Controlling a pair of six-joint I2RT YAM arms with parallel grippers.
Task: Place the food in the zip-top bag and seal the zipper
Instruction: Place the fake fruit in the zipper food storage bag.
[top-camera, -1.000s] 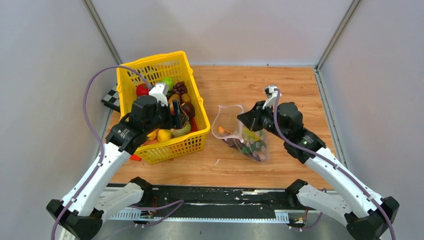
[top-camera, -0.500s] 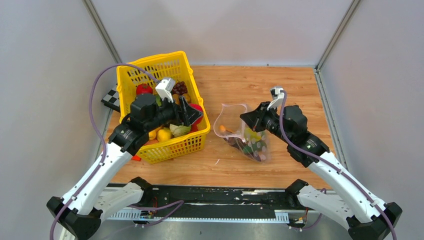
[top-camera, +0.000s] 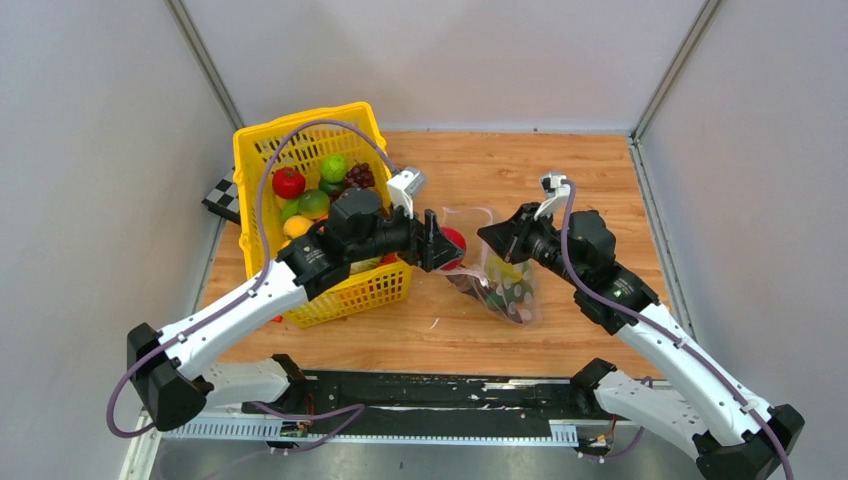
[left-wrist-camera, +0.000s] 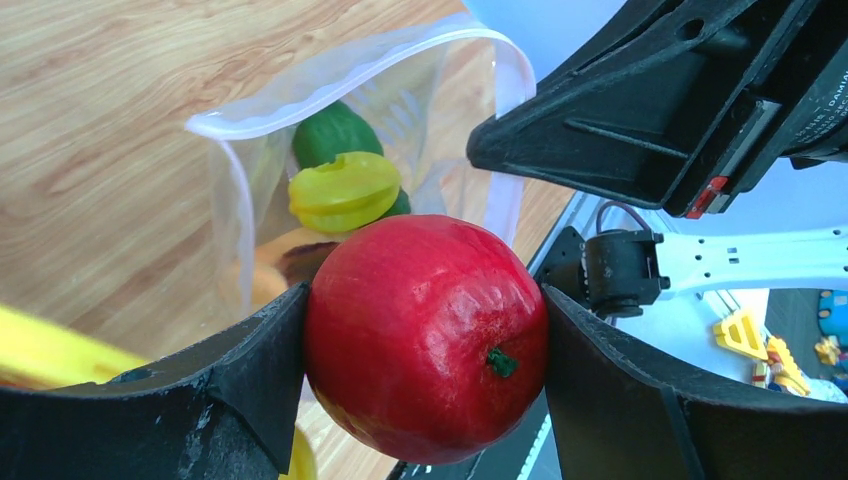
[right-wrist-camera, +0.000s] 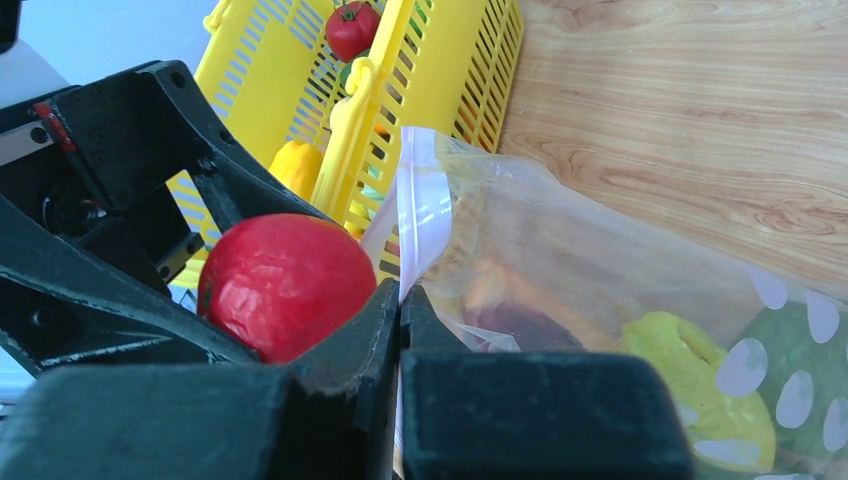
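Two grippers meet over the middle of the worktop (top-camera: 590, 170), just right of the yellow basket (top-camera: 385, 290), which stands along the left edge. On the left arm, the left gripper (top-camera: 441, 247) reaches out past the basket's right wall and grasps a glossy red fruit (left-wrist-camera: 425, 335) between its two black fingers, one pressed against each side, with the small green stem spot facing the wrist camera. That fruit hangs at the open mouth of the zip-top bag (top-camera: 505, 290), not yet inside it. This clear, white-dotted pouch lies on the wood near the centre of the worktop, its closed end toward the near edge and its mouth raised toward the basket. Along the mouth runs the zipper (left-wrist-camera: 330, 78), a pale strip standing open in an arch. From the right arm, the right gripper (top-camera: 497, 237) is clenched on the bag's rim, pinching the plastic flat between its fingers and holding that side of the mouth up. Inside the bag lie a yellow pepper (left-wrist-camera: 345, 190), a green piece (left-wrist-camera: 330, 135) behind it, and some darker and orange items too blurred to name. Left in the basket are a tomato (top-camera: 289, 182), a green fruit (top-camera: 333, 166) and dark grapes (top-camera: 360, 176), among other pieces.
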